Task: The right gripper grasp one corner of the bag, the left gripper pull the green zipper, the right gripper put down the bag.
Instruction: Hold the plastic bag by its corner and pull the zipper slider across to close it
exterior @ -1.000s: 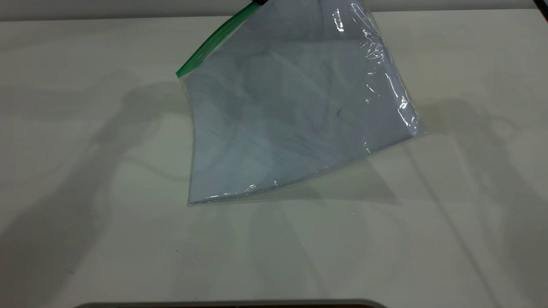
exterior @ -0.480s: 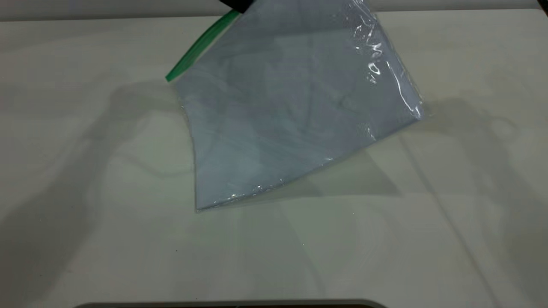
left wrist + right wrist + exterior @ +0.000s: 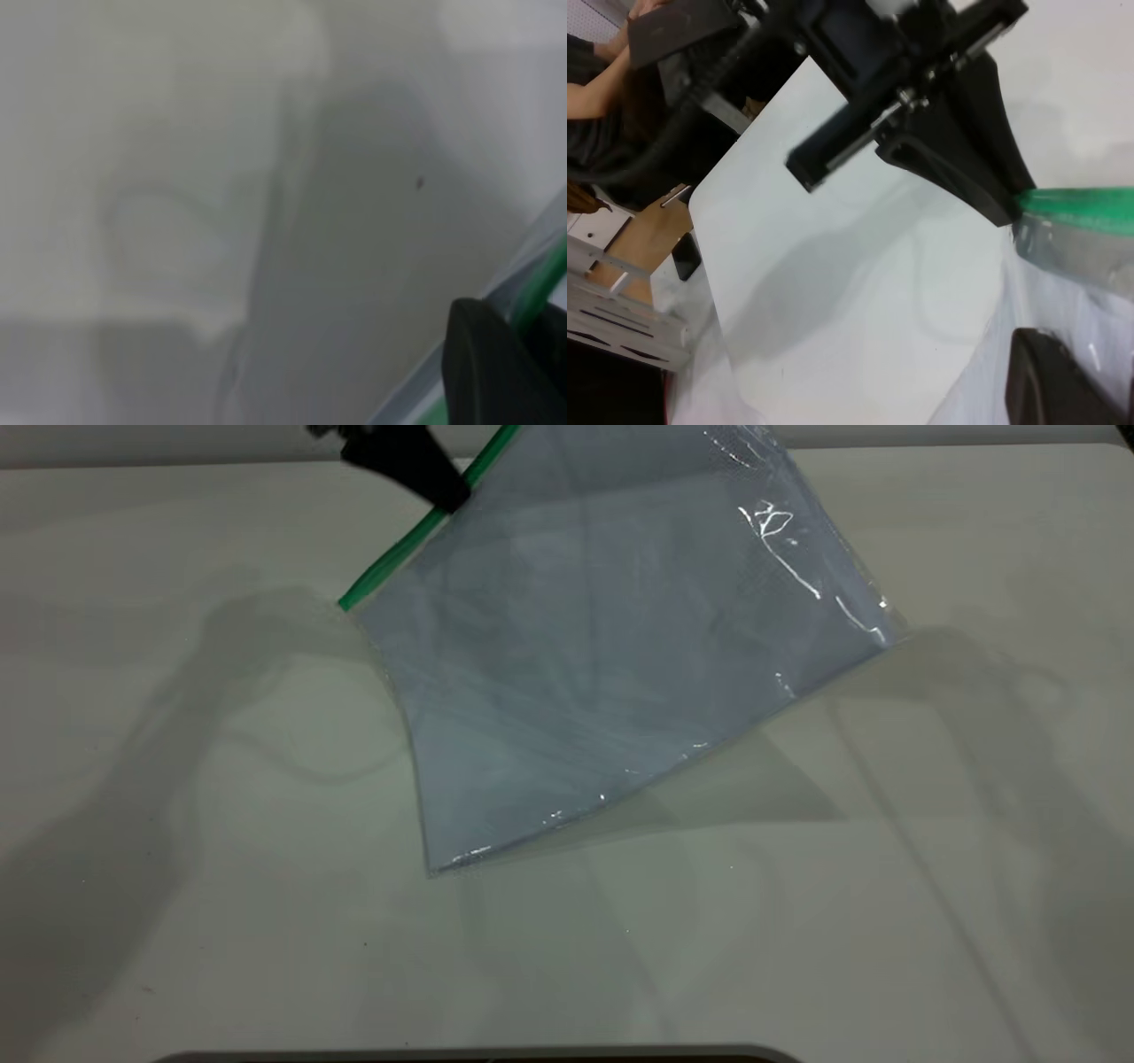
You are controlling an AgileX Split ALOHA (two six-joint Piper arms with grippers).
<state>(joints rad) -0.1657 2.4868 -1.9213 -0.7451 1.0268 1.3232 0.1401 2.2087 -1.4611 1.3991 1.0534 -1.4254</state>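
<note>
Above the table point(image 3: 177, 868), left gripper point(image 3: 447, 491) fingers pinching the lifted bag's point(image 3: 602, 673) green zipper point(image 3: 390, 562); right gripper's grip unclear.

Bag point(image 3: 611, 655) tilted above table point(image 3: 177, 886), left tool point(image 3: 447, 491) on its zipper point(image 3: 390, 562).

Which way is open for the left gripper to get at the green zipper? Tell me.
Probably yes, it looks within reach: the left gripper is already at the green zipper on the lifted bag, nothing between them. The right gripper holds the bag from the other side.
</note>
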